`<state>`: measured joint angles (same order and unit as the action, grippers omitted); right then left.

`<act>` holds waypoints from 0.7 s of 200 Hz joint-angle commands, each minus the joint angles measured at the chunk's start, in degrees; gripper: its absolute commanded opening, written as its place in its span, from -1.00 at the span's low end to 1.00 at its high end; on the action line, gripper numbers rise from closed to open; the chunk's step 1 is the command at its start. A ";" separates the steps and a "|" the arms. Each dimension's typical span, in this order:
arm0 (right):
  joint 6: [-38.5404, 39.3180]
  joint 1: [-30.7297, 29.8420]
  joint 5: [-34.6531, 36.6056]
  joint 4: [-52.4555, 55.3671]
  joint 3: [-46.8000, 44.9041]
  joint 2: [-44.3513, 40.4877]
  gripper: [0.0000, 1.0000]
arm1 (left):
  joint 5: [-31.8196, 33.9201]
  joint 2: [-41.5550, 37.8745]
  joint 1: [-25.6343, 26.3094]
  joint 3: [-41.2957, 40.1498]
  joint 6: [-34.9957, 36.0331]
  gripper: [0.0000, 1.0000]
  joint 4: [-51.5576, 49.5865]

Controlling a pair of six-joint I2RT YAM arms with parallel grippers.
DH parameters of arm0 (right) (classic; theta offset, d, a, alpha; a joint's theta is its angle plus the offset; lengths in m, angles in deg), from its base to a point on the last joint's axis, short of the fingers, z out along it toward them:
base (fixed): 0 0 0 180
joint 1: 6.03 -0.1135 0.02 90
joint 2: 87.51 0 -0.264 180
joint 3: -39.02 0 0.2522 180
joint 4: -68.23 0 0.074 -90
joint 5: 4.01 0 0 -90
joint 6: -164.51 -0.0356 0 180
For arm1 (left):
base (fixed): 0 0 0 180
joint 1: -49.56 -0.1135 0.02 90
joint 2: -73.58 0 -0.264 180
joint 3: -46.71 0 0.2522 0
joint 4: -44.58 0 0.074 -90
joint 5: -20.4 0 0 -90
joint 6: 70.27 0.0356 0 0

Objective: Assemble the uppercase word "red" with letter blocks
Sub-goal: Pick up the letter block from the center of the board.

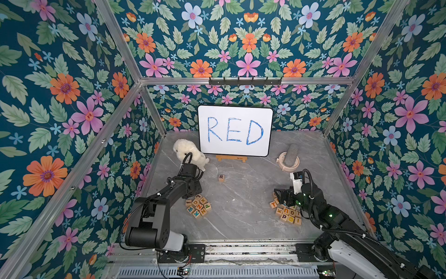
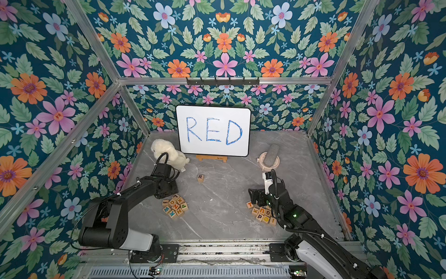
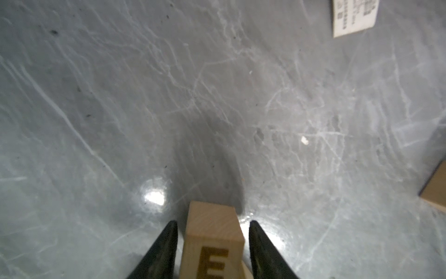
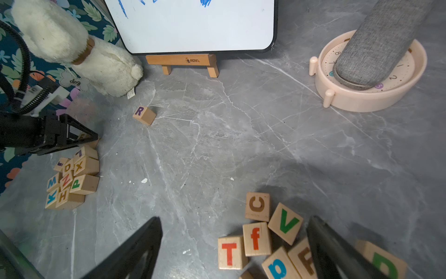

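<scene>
Left gripper [image 3: 212, 222]: jaws apart, straddling pale wooden cube with orange-brown E [image 3: 213, 244], bottom centre; slivers of grey marble floor [image 3: 217, 96] show either side. Right gripper [image 4: 235, 218]: jaws spread wide, holding nothing, bottom edge. Purple-R cube [image 1: 221, 177]: mid-frame, alone.

Left arm [image 1: 169, 189] stretched forward and low, left end effector [image 3: 213, 223] jaws narrowed, seemingly not fully closed, right arm [image 1: 335, 217] bent inward, right end effector [image 4: 235, 219] jaws spread wide.

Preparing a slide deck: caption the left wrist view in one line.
Left gripper straddling the wooden E block, slim gaps either side, grey marbled table behind.
</scene>
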<state>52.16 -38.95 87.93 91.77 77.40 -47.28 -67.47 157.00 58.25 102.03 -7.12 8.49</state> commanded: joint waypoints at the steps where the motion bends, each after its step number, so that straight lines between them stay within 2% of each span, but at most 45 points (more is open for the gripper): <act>1: -0.93 -0.03 0.85 0.01 -0.50 -1.13 0.89 | 1.03 0.16 -0.03 0.36 0.65 -0.05 -0.28; 86: -0.62 -0.03 1.62 0.15 -1.24 -2.49 0.89 | -2.02 0.77 0.00 0.37 0.86 -0.35 -0.47; 140: -2.52 -0.03 3.54 -1.29 -0.98 -2.90 0.89 | -4.35 -3.02 -0.03 1.22 0.91 -0.54 -2.96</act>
<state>51.90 -38.95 89.67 92.38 76.27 -49.82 -69.87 156.02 58.25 102.80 -6.92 7.49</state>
